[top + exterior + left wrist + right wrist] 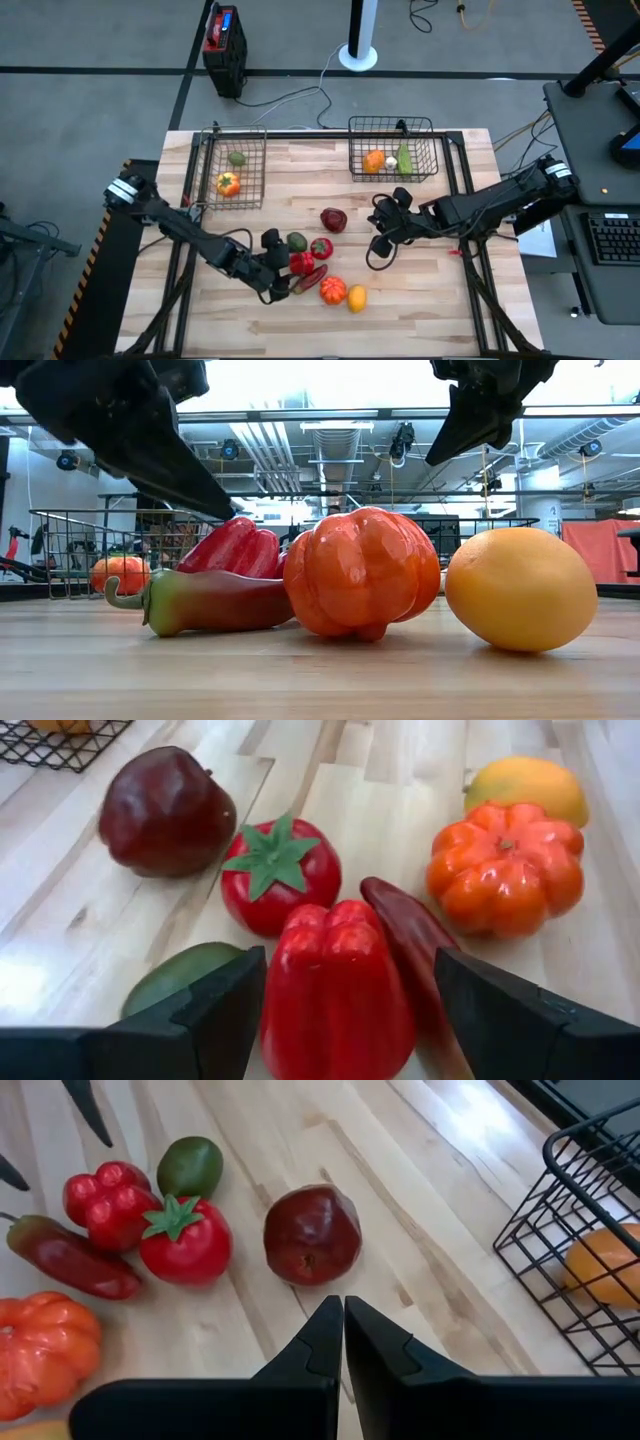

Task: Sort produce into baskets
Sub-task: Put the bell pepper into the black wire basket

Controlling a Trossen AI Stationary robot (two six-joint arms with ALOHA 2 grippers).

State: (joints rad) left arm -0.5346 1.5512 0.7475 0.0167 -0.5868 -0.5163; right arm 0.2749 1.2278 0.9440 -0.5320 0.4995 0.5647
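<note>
A: Looking down on your pale wooden worktop [300, 330], you have the left pincer [283, 283] at about seven o'clock from the centre, fingers spread wide on either side of a glossy red toy bell pepper [340, 990] without closing on it.

B: And your right pincer [343, 1312]?

A: It hangs at about three o'clock from the centre, fingers pressed together and gripping nothing, just beside a dark maroon toy apple [311, 1234].

B: What do you have around the pepper?

A: A red toy tomato with a green leafy cap [279, 872] touches its far end, a long dark-red chilli [412, 942] lies against one side, and a green oval toy fruit [178, 975] sits by the other. An orange ribbed toy pumpkin [505, 868] and a yellow-orange toy lemon [525, 784] rest at six o'clock, side by side.

B: And your baskets?

A: The left black wire-mesh basket [255, 170], at ten o'clock, holds an orange-and-yellow piece [228, 183] and a small green one [237, 158]. The right black wire-mesh basket [355, 150], at one o'clock, holds an orange piece [374, 160], a tiny white one [391, 162] and a long green one [405, 158].
</note>
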